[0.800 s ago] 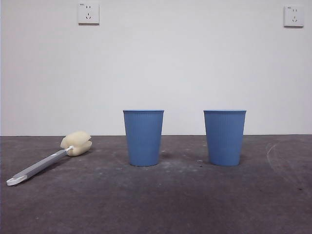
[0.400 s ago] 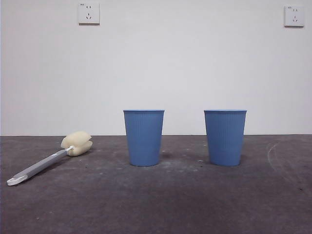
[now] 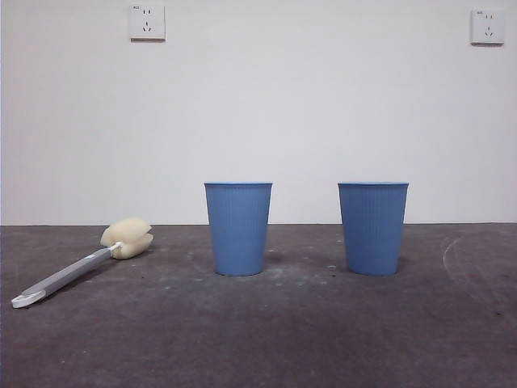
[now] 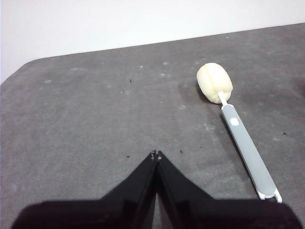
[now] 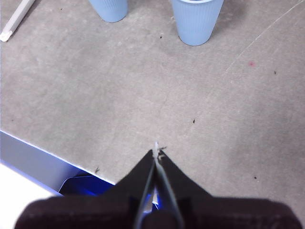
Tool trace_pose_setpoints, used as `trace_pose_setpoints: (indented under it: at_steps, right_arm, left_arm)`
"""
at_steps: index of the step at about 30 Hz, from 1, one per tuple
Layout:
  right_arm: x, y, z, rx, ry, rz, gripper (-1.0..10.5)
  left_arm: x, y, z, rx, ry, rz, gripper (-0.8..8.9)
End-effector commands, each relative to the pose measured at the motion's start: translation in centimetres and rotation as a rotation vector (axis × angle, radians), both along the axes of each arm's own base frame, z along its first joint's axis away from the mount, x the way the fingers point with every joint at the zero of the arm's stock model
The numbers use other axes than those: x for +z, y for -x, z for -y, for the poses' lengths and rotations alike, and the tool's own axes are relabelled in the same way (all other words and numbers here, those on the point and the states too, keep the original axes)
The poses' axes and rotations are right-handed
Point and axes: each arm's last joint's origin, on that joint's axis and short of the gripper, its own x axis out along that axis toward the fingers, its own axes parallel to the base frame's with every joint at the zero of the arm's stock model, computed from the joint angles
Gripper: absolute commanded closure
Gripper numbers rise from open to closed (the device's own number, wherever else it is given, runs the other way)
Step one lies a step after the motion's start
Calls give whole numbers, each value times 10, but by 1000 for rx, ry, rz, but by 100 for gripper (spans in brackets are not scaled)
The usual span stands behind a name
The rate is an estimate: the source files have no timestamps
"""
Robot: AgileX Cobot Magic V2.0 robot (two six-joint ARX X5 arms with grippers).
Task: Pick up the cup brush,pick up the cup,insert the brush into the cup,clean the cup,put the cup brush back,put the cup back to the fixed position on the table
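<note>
Nothing moved since the earlier frames: cups and brush sit where they were. Surface [image 3: 258, 339] is wide, dark grey, mottled with pale scuffs, backed by a plain white wall carrying two sockets, one [image 3: 147, 22] upper left and one [image 3: 487, 26] upper right. Two identical blue ribbed cups stand upright and well apart: left cup [image 3: 237, 228], right cup [image 3: 372, 228]. One cup brush [image 3: 81, 265] lies flat left of them, touching neither, sponge head toward the wall. Left claw [image 4: 156, 155] fully closed, holding nothing, near the brush handle. Right claw [image 5: 156, 153] fully closed, holding nothing, over bare surface short of the cups.
</note>
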Motion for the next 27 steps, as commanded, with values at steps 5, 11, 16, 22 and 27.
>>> trace_pose_setpoints:
  at_steps: [5,11,16,22,27]
  right_arm:
    - [1,0,0,-8,-9,6,946]
    - [6,-3,3,-34,55,113,946]
    - [19,-5,12,-81,-109,373,946]
    - [3,-2,31,-174,-142,641,946]
    - [-30,-1,42,-280,-97,761,946]
  left_arm:
    - [-3,-1,0,2,9,-24,817]
    - [-5,-2,0,1,12,-48,817]
    - [-7,-3,-1,2,13,-65,817]
    - [-9,-4,-1,2,16,-90,817]
    - [-11,-5,-1,2,19,-114,817]
